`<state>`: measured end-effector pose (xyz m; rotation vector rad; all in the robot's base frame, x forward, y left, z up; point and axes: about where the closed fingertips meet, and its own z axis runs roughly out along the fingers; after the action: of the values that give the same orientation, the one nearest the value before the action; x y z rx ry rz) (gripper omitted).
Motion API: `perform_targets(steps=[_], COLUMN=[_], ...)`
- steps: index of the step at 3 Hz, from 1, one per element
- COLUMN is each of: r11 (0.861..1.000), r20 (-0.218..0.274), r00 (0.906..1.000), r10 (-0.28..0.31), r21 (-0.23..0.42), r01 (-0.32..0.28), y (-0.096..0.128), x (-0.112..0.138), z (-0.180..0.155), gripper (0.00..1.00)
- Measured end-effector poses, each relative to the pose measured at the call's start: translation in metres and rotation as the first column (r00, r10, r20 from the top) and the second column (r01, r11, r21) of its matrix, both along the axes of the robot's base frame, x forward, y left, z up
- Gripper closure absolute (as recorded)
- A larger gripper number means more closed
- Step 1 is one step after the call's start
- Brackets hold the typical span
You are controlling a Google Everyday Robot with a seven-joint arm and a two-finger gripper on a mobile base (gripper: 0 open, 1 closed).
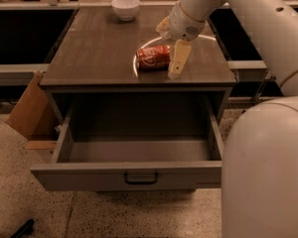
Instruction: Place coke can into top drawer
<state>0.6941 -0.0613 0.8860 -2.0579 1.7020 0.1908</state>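
The coke can (153,57) lies on its side on the cabinet top (99,53), right of centre, red with white lettering. My gripper (170,42) hangs just to the right of the can, open. One pale finger (178,58) hangs above the tabletop beside the can's right end, and the other (163,25) is behind it. The can is not held. The top drawer (126,175) is pulled out below the tabletop. It is empty inside, with a dark handle (140,177) at the centre of its front.
A white bowl (125,7) stands at the back of the cabinet top. A cardboard piece (30,108) leans against the cabinet's left side. My arm and body (268,152) fill the right side of the view. Dark shelving runs behind.
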Motion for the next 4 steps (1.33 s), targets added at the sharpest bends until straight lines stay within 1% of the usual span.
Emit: perform_targets(steps=[1, 2, 3, 4], r11=[1.000, 0.999, 0.998, 0.998], r20=[-0.020, -0.034, -0.042, -0.041], r00=[0.9998, 0.9993, 0.9990, 0.9991], r10=[0.009, 0.014, 0.013, 0.014], r21=[-0.016, -0.034, -0.054, -0.066], r01=[-0.009, -0.015, -0.015, -0.016], y=[0.008, 0.013, 0.016, 0.018], x=[0.009, 0.016, 0.019, 0.019], z=[-0.010, -0.019, -0.027, -0.031], gripper=[0.00, 0.05, 0.23, 0.47])
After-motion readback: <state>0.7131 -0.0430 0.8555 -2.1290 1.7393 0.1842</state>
